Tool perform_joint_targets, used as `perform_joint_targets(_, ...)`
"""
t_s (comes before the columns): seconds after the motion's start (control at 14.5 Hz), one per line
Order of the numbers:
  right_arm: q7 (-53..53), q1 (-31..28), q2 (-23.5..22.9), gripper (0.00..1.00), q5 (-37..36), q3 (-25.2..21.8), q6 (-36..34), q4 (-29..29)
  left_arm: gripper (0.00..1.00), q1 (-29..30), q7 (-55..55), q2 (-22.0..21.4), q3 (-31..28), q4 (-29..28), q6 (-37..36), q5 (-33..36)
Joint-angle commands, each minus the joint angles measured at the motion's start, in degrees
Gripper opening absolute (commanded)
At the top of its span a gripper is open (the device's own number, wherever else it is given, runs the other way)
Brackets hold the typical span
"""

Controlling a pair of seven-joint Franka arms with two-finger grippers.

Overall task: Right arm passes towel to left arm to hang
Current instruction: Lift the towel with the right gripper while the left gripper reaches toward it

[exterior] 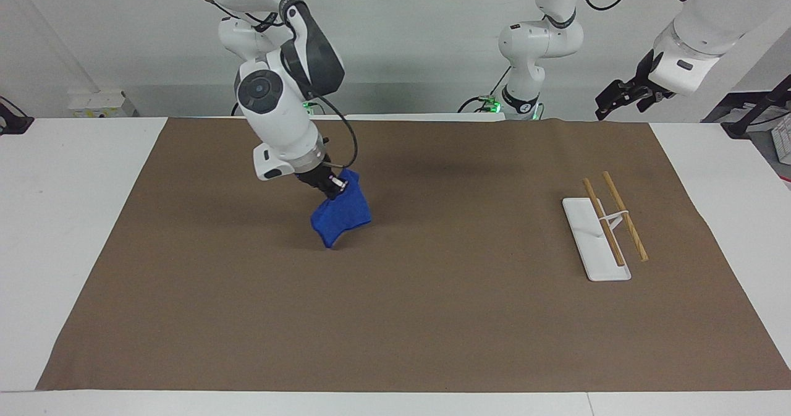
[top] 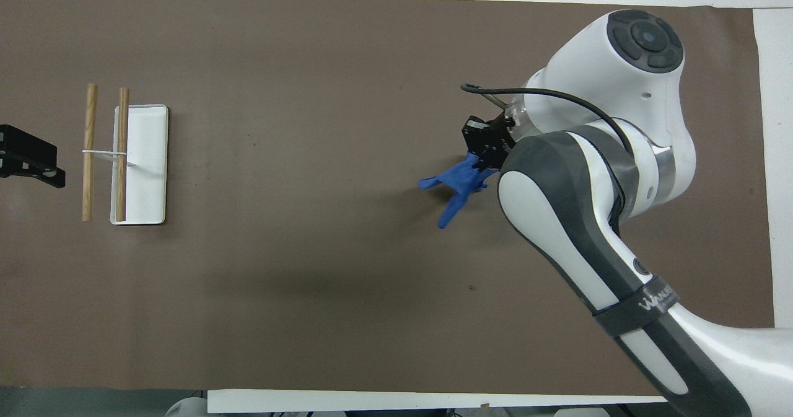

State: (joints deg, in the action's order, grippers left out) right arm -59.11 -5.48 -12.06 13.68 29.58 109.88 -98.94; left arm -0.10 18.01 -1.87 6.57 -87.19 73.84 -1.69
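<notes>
Towel point(exterior: 342, 217) hung limp and light from the clamped right gripper point(exterior: 337, 188), free corner drooping at 6 o'clock for the idle, wide-open left gripper point(exterior: 612, 102) to pinch.

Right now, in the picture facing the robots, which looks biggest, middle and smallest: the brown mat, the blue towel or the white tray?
1. Brown paper mat, by far the largest.
2. Flat white rectangular tray.
3. Crumpled bright blue cloth towel; it hangs bunched, so it looks about as big as the tray: unsure.
</notes>
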Motion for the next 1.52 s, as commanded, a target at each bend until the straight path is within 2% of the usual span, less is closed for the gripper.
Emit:
perform_joint_targets(0.0, -10.1, -0.8, -2.1, 0.00, 10.8, 3.5, 5.6, 2.3, 1.00, 0.6, 17.4, -6.5, 0.1, -14.3, 13.5, -7.7)
perform_joint_targets(0.14, -16.1, 0.3, -3.1, 0.00, 17.1, 6.3, 12.8, 2.4, 1.00, -0.3, 35.3, -9.6, 0.5, -23.0, 22.4, -10.7)
perform_joint_targets(0.41, -29.5, 2.0, -5.9, 0.00, 17.3, 13.4, 28.2, 2.4, 1.00, -3.3, 57.8, -8.8, 0.6, -27.6, 33.0, -19.6)
perform_joint_targets(0.55, -33.2, 2.6, -6.8, 0.00, 17.3, 15.5, 33.4, 2.4, 1.00, -5.3, 66.3, -6.8, 0.6, -27.8, 38.7, -20.7)
perform_joint_targets(0.83, -34.4, 3.4, -7.1, 0.00, 17.3, 17.0, 34.4, 1.9, 1.00, -8.9, 69.7, -5.6, 0.6, -29.8, 43.6, -20.8)
perform_joint_targets(1.04, -34.3, 3.4, -7.1, 0.00, 17.3, 17.2, 34.4, 1.7, 1.00, -9.4, 69.8, -4.2, 0.7, -29.7, 45.9, -20.9)
perform_joint_targets(1.24, -34.2, 3.4, -7.1, 0.00, 17.2, 17.2, 34.4, 1.6, 1.00, -12.3, 73.4, -1.2, 0.7, -29.7, 50.0, -21.0)
perform_joint_targets(1.45, -34.1, 3.3, -7.1, 0.00, 17.2, 17.2, 34.3, 1.6, 0.97, -13.1, 73.4, 0.1, 0.6, -29.9, 50.3, -21.0)
